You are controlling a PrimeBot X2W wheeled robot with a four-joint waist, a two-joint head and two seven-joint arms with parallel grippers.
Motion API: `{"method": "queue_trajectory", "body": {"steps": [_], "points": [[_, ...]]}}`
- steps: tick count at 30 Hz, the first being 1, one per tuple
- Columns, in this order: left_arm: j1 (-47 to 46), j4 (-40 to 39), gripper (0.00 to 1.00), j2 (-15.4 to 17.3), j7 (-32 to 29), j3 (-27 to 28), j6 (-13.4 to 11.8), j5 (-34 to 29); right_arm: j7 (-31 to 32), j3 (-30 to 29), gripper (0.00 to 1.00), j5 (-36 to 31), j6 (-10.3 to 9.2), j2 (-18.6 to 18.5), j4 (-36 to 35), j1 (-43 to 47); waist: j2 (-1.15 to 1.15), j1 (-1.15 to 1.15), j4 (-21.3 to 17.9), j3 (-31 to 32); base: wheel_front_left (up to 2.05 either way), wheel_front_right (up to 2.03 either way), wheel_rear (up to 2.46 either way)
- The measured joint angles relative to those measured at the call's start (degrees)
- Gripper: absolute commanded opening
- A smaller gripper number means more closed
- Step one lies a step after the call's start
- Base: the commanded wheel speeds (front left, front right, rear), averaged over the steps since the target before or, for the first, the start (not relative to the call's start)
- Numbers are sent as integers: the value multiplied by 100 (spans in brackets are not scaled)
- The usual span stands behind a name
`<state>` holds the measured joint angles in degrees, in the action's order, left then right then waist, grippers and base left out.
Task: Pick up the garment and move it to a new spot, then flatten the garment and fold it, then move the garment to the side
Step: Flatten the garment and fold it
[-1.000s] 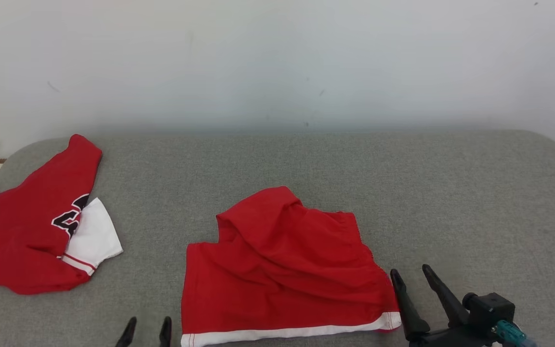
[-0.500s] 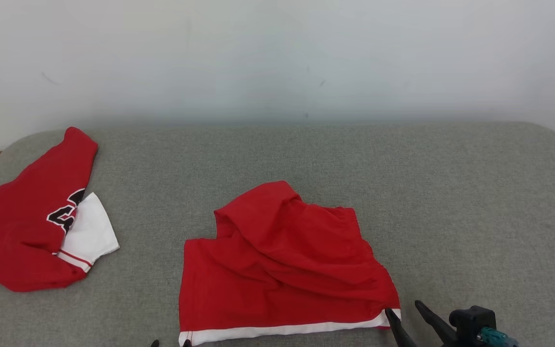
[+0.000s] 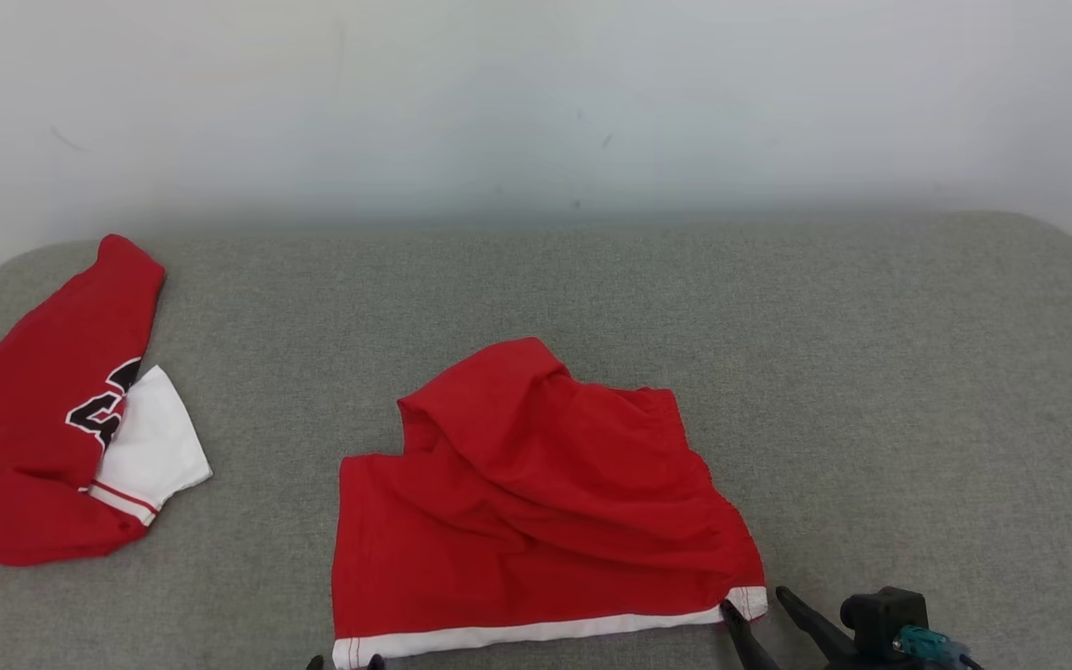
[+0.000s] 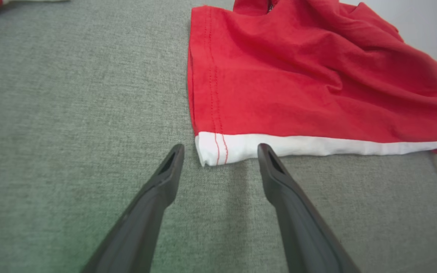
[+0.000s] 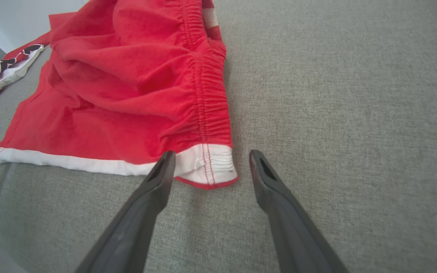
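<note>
Garment (image 3: pixel 536 502) lies long axis left-right, waistband (image 5: pixel 203 94) toward the right; left pincer (image 4: pixel 220 151) and right pincer (image 5: pixel 208 157) spread.

grey table (image 3: pixel 871 372), white wall (image 3: pixel 536 93)

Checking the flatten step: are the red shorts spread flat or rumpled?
Rumpled: the red shorts have a raised hump and diagonal creases on top; only the white hem lies flat.

Long, tapered dark-grey fingers (image 4: pixel 154 201), rounded at the tips — black wrist block (image 3: pixel 871 616), teal connector (image 3: pixel 919 641)
</note>
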<state>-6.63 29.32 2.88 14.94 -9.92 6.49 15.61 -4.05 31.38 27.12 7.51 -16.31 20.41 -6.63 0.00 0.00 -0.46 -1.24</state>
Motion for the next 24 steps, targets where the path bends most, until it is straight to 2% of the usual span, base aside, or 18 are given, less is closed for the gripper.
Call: {"method": "queue_trajectory", "body": {"steps": [6, 7, 8, 9, 10, 18, 24], "points": [[-239, 271, 100, 1, 0, -62, -1, -19, -48, 124, 100, 26, 0, 34, 116, -131, 0, 0, -18, -70, 0, 0, 0], [-277, 303, 95, -1, 0, -87, 0, -18, -49, 149, 85, 40, 0, 35, 130, -141, 0, 0, -20, -79, 0, 0, 0], [-313, 319, 51, 0, 0, -119, 3, -4, -48, 183, 49, 64, 0, 36, 142, -155, 0, 0, -21, -89, 0, 0, 0], [-346, 354, 20, 0, 0, -160, 4, -2, -49, 205, 29, 73, 0, 34, 154, -179, 0, 0, -20, -99, 0, 0, 0], [-376, 389, 0, -2, 0, -194, 7, 0, -52, 220, 0, 87, 0, 30, 163, -209, 0, 0, -16, -108, 0, 0, 0], [-417, 378, 0, 0, 0, -236, 44, 13, -198, 364, 0, 185, 0, -14, 172, -264, 0, 0, 19, -99, 0, 0, 0], [-387, -89, 0, 9, 0, -103, 48, -85, -305, 485, 0, 582, 0, -60, -216, -326, 0, 0, 24, -35, 0, 0, 0]]}}
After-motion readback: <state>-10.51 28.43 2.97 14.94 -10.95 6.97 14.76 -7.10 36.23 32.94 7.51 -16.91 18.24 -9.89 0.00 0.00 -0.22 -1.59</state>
